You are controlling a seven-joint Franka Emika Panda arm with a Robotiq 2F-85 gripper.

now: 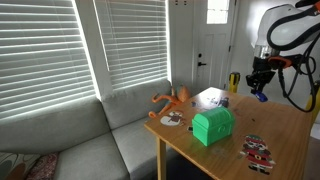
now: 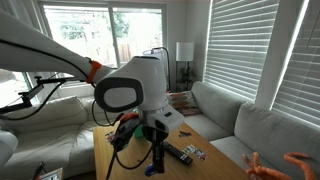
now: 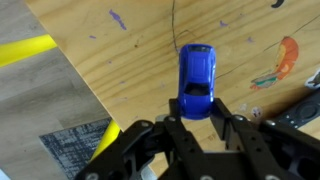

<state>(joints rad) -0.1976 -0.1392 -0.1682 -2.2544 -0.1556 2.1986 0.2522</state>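
Note:
My gripper [image 3: 197, 108] is shut on the front end of a small blue toy car [image 3: 197, 78], whose rear points away from me in the wrist view. Below it lies a wooden table top [image 3: 130, 60] with marks drawn on it. In an exterior view the gripper [image 1: 259, 90] hangs over the far end of the table [image 1: 280, 125], with the blue car [image 1: 260, 96] well above the surface. In an exterior view the gripper [image 2: 155, 160] is over the table, and the car [image 2: 152, 170] shows as a blue spot at its tip.
A green box [image 1: 213, 126], an orange toy [image 1: 172, 99], a black remote control and a red-and-white figure [image 1: 258, 150] are on the table. A grey sofa [image 1: 60, 140] stands beside it. A yellow bar [image 3: 25, 50] lies past the table edge.

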